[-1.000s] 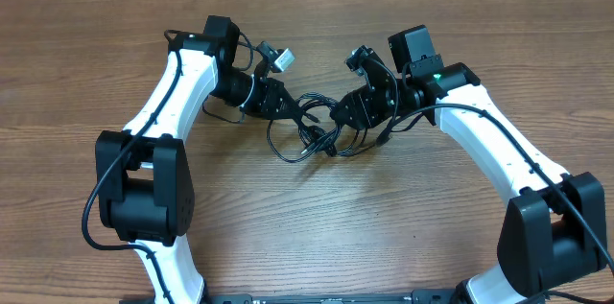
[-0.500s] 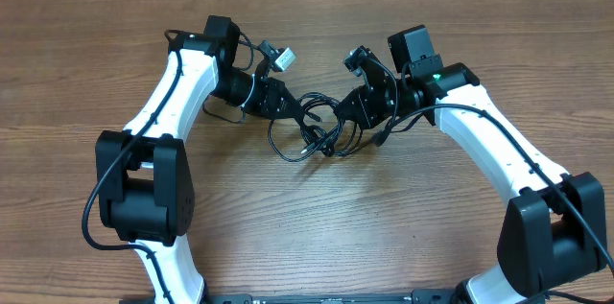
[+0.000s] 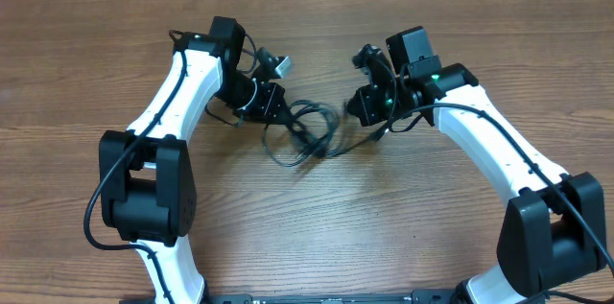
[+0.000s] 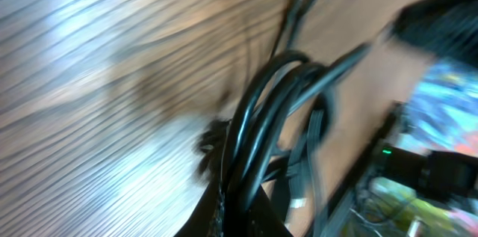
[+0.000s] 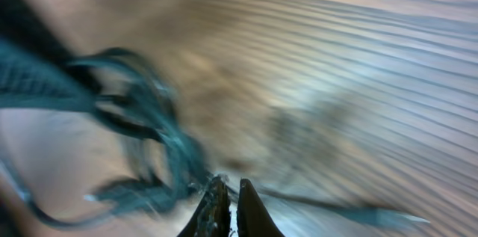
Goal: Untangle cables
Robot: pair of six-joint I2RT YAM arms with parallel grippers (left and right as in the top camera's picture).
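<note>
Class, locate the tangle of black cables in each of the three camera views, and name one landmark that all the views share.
Overhead: the cables sit just above the picture's centre.
Left wrist: cables rise as a looped bundle from bottom centre.
Right wrist: cables, blurred, fill the left side.
Shared landmark: the wooden table under them.

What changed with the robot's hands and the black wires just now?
Both grippers pulled apart, the left gripper leftward and the right gripper rightward, after the right one shut on a strand. The cables stretched into looser loops. The left grip stayed shut.
</note>
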